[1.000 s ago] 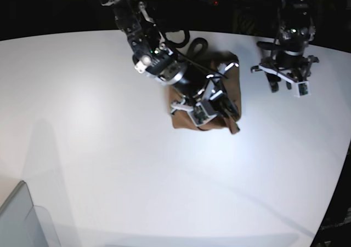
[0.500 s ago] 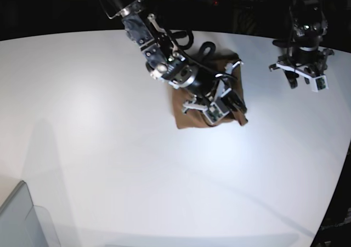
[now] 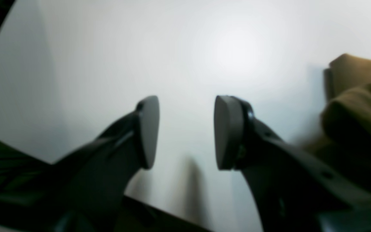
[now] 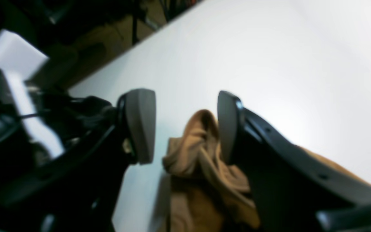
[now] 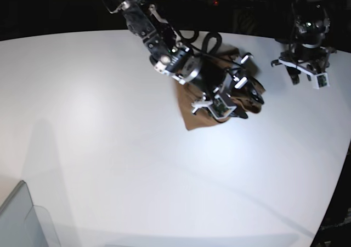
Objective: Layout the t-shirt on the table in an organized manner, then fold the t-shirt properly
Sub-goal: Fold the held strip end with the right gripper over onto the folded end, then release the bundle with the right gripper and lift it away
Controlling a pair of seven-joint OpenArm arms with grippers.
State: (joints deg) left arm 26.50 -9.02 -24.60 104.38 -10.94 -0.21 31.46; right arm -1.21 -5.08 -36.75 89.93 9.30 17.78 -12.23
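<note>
The brown t-shirt lies as a folded, bunched bundle on the white table, right of centre. My right gripper hovers over the bundle's right edge. In the right wrist view its jaws stand apart, with a bunched ridge of the t-shirt below and between them, close to the right finger. My left gripper is open and empty over bare table, to the right of the shirt. In the left wrist view the t-shirt shows at the right edge.
A clear grey bin stands at the table's near left corner. The table's curved edge runs down the right side. Dark floor and equipment lie beyond the far edge.
My right arm has swung to the right and the shirt bundle has shifted right with it, its right edge now bunched. My left gripper has drawn back up and to the right.
</note>
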